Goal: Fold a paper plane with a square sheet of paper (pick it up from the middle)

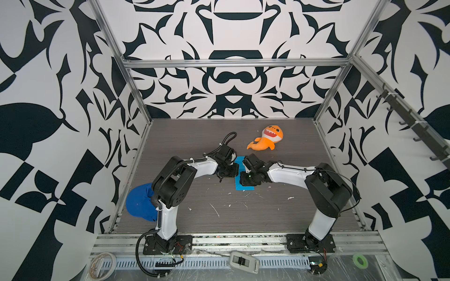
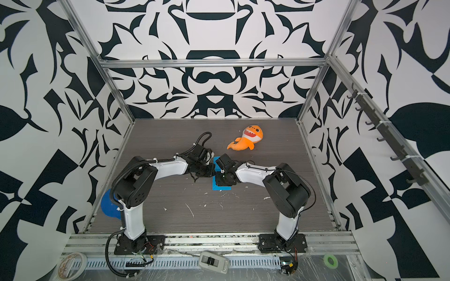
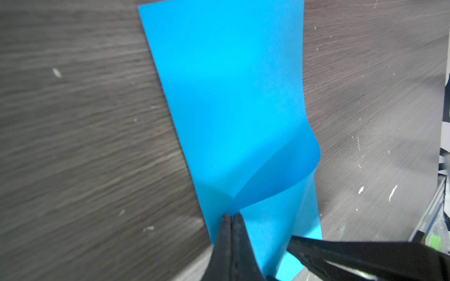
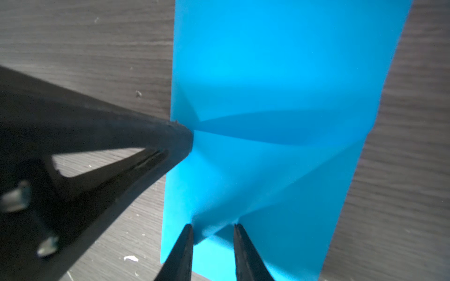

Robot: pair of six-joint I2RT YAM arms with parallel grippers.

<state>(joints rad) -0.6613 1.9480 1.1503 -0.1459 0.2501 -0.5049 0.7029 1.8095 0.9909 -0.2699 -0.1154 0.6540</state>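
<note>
**A:** Where do we stand, starting from the left of the frame?

**B:** Our left claw [image 3: 230, 216] has its two black tips pressed together on the thin bright blue square sheet of paper [image 1: 243, 187]. It pinches the paper at its left long edge, and a soft fold lifts off the dark grey wood-grain tabletop [image 1: 194, 136] from that pinch.

**A:** And where does the sheet lie?

**B:** In both top views it sits just right of centre, between our two wrists and mostly hidden under them. Only a far corner and the near end show. What we see looks longer than wide. Its long axis runs from the upper part of the frame toward the lower, so each arm meets it across the short way.

**A:** Then the right side?

**B:** Our right claw [image 4: 213, 227] has its tips apart, one on either side of a raised pucker of the blue paper. We cannot tell that it grips anything. The left claw's tip sits just beside it.

**A:** So what does the coming move hang on?

**B:** On that pucker, we judge. It stands between the right tips, toward the sheet's near end, so they need only come together where they are. If they close beside it instead of over it, we risk a skewed crease or a slip. Both claws are equally near the sheet, so neither needs to reach.
</note>
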